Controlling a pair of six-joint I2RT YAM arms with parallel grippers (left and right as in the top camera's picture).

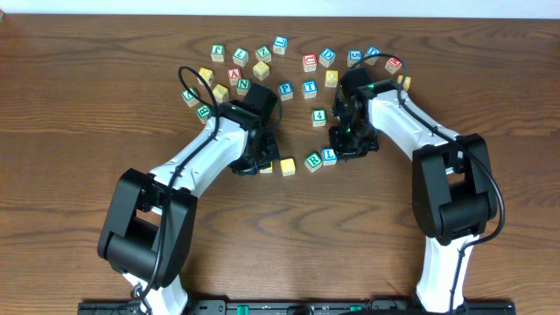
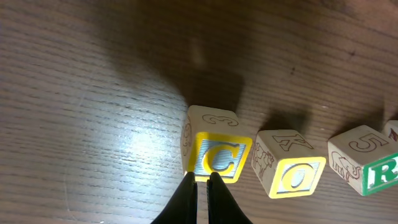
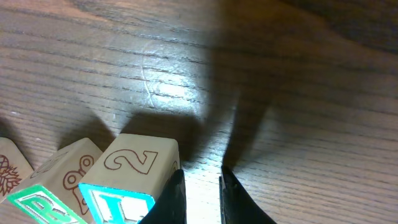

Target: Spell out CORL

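Note:
A row of letter blocks lies at mid-table: a yellow C block (image 1: 266, 166), a yellow O block (image 1: 287, 166), a green R block (image 1: 312, 161) and a blue L block (image 1: 329, 156). In the left wrist view the C block (image 2: 217, 155), O block (image 2: 292, 174) and R block (image 2: 373, 171) lie side by side. My left gripper (image 2: 202, 182) is shut and empty, its tips at the C block's near edge; overhead it (image 1: 256, 160) covers part of C. My right gripper (image 3: 199, 177) is almost shut and empty, its left finger against the L block (image 3: 124, 180); overhead it (image 1: 344, 144) sits right of L.
Several loose letter blocks lie in an arc at the back of the table, from a green one (image 1: 189, 96) past a red one (image 1: 309, 62) to another red one (image 1: 394, 64). A green block (image 1: 319, 116) lies just behind the row.

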